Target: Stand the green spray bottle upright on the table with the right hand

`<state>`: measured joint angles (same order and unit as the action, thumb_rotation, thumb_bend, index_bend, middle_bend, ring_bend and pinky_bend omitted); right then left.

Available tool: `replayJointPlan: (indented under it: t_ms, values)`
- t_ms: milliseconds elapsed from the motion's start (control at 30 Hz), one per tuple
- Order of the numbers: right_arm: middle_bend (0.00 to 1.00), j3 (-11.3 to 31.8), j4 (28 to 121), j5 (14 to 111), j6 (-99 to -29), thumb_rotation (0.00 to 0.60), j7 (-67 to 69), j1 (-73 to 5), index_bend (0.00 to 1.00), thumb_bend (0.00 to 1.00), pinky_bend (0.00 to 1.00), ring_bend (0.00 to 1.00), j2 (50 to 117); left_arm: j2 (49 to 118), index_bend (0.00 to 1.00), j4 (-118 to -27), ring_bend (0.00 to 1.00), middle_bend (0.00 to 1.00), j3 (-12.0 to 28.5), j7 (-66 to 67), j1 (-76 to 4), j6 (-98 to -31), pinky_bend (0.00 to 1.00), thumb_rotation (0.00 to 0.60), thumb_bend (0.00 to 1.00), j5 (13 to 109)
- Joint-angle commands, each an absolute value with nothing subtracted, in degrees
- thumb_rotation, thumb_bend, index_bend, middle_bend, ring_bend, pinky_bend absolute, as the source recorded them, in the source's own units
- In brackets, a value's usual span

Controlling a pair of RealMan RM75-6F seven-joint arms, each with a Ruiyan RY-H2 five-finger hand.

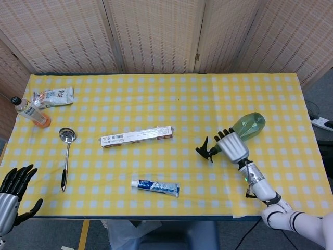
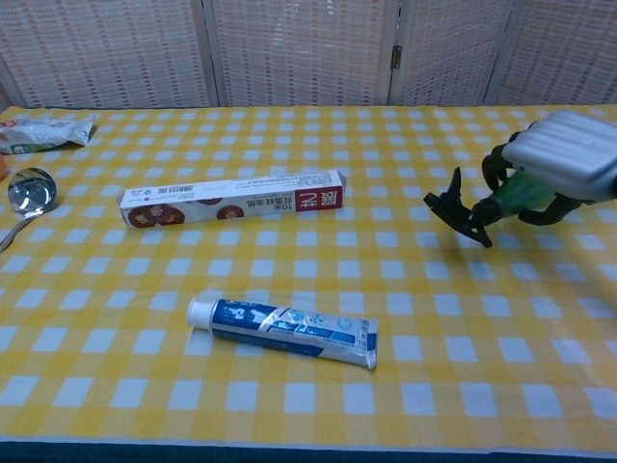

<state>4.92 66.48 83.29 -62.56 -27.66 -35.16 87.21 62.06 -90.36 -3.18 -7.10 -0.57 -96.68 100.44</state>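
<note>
The green spray bottle (image 1: 248, 125) lies tilted at the right of the table, its black trigger head (image 1: 204, 151) pointing left. My right hand (image 1: 232, 146) wraps around the bottle's neck, fingers curled over it. In the chest view the same right hand (image 2: 561, 154) grips the green bottle (image 2: 511, 194), and the black nozzle (image 2: 459, 217) hangs just above the cloth. My left hand (image 1: 11, 194) sits at the table's front left corner, fingers spread, holding nothing.
A long red and white box (image 1: 136, 137) lies mid-table, with a toothpaste tube (image 1: 155, 187) nearer the front. A metal ladle (image 1: 66, 152), a black-capped bottle (image 1: 30, 112) and a pouch (image 1: 53, 96) occupy the left side. Wicker screens stand behind the yellow checked table (image 1: 166, 99).
</note>
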Motion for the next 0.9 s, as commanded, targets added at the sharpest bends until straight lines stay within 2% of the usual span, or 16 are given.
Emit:
replayJointPlan:
  t_ms: [33, 233, 400, 600, 900]
  values:
    - [0.64, 7.3, 73.4, 82.8, -66.0, 0.600, -21.3, -33.9, 0.81, 0.33, 0.38, 0.61, 84.0, 62.1, 0.04, -90.4, 0.10, 0.09, -3.2, -7.0, -0.6, -96.6, 0.00, 0.600, 0.40, 100.5]
    - [0.64, 14.6, 91.5, 72.2, -65.2, 0.600, -3.3, -31.2, 0.81, 0.33, 0.38, 0.61, 78.3, 62.2, 0.04, -90.6, 0.10, 0.09, -3.3, -6.4, -0.7, -96.4, 0.00, 0.600, 0.40, 100.7]
    - [0.64, 20.5, 100.4, 63.2, -63.5, 0.600, 12.5, -28.7, 0.81, 0.33, 0.38, 0.59, 75.1, 62.1, 0.04, -90.7, 0.10, 0.09, -3.4, -6.4, -0.6, -96.4, 0.00, 0.600, 0.40, 100.9]
    - [0.64, 26.0, 103.3, 55.3, -61.9, 0.600, 22.4, -27.6, 0.81, 0.33, 0.39, 0.58, 73.5, 62.0, 0.04, -90.7, 0.10, 0.09, -3.4, -6.6, -0.7, -96.4, 0.00, 0.600, 0.40, 101.0]
    - [0.64, 26.5, 100.0, 53.2, -58.8, 0.600, 31.2, -25.7, 0.81, 0.33, 0.41, 0.58, 74.6, 62.0, 0.04, -90.8, 0.10, 0.09, -3.4, -6.6, -0.7, -96.2, 0.00, 0.600, 0.40, 101.0]
